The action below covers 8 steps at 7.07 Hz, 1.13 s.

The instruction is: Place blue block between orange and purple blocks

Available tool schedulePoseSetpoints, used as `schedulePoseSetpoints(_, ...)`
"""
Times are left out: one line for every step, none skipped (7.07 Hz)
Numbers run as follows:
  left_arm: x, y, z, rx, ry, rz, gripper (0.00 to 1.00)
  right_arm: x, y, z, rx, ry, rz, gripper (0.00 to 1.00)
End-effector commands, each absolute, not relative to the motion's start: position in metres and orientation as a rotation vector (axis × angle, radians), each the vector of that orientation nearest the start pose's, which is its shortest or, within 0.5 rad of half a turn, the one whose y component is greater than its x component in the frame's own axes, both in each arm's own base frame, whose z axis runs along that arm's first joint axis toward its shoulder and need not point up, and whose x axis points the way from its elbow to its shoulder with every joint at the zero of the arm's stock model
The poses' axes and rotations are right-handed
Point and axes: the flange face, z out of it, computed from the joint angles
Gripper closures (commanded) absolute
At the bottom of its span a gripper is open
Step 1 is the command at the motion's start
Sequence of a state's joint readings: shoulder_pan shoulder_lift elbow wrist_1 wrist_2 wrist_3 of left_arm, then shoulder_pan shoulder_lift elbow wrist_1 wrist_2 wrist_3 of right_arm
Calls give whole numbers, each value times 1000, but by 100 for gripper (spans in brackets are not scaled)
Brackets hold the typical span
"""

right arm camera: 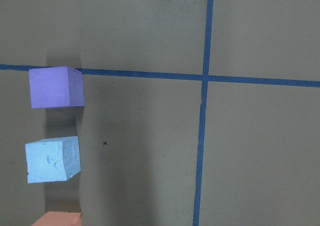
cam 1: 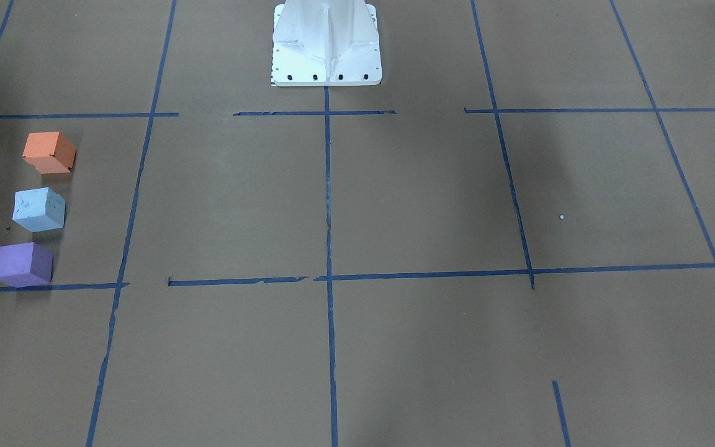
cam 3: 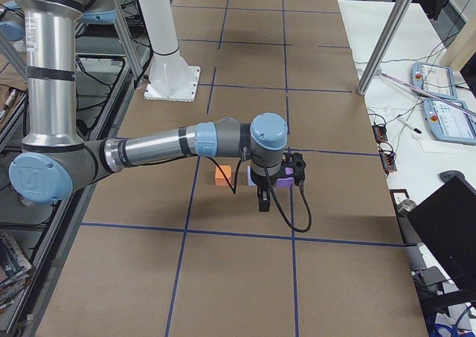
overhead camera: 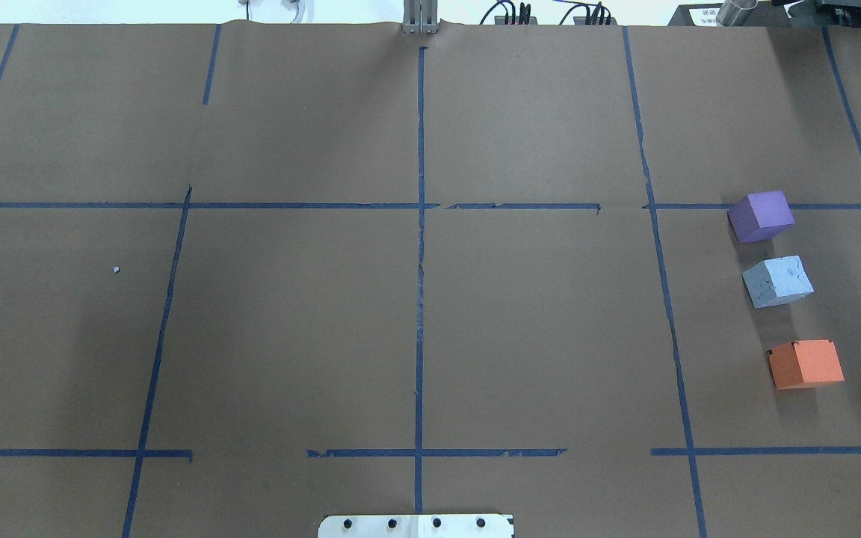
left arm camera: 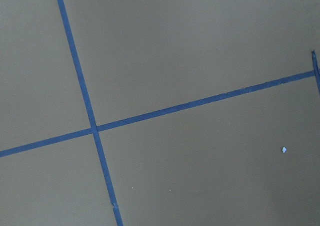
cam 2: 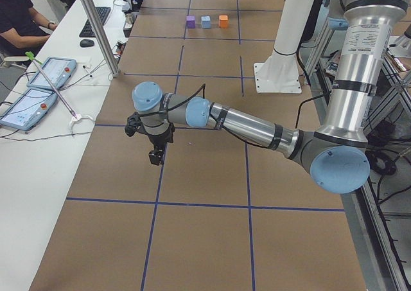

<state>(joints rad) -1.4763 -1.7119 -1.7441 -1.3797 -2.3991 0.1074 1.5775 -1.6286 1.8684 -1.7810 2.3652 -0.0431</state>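
Note:
The light blue block (cam 1: 39, 209) sits on the brown paper between the orange block (cam 1: 49, 152) and the purple block (cam 1: 23, 264), in a row with small gaps. The overhead view shows the same row: purple (overhead camera: 761, 215), blue (overhead camera: 777, 281), orange (overhead camera: 806, 364). The right wrist view looks down on purple (right arm camera: 55, 87), blue (right arm camera: 52, 159) and the edge of orange (right arm camera: 57, 219). My right gripper (cam 3: 262, 201) hangs above the paper near the blocks. My left gripper (cam 2: 155, 156) hangs over bare paper far from them. The left one is open; I cannot tell if the right one is open or shut.
Blue tape lines (overhead camera: 420, 224) divide the brown paper into squares. The white robot base (cam 1: 326, 43) stands at the table's middle edge. A side desk with tablets (cam 2: 45, 72) and a seated person lies beyond the table. A tiny white speck (overhead camera: 116, 270) lies on the left half.

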Motion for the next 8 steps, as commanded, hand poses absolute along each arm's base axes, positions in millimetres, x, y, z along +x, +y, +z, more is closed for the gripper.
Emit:
schedulePoseSetpoints(-8,-543,517,126,828,245,0,61,-458,561,44,-795,-54,0)
schedulePoseSetpoints(-8,-541,518,124,827,245,0,60,-458,560,43,-797,-57,0)
schedulePoseSetpoints(-9,-540,520,122,827,243,0,59,-458,561,40,-797,-59,0)
schedulePoseSetpoints(-9,-540,519,125,827,245,0,58,-458,561,39,-797,-59,0)
schedulePoseSetpoints(-9,-532,521,140,827,252,0,56,-459,561,36,-799,-61,0)
schedulePoseSetpoints(-9,-532,519,162,826,261,0,55,-459,561,36,-803,-63,0)
schedulePoseSetpoints(-9,-532,518,163,825,262,0,53,-459,561,33,-802,-66,0)
schedulePoseSetpoints(-10,-531,518,164,826,261,0,52,-459,561,33,-805,-67,0)
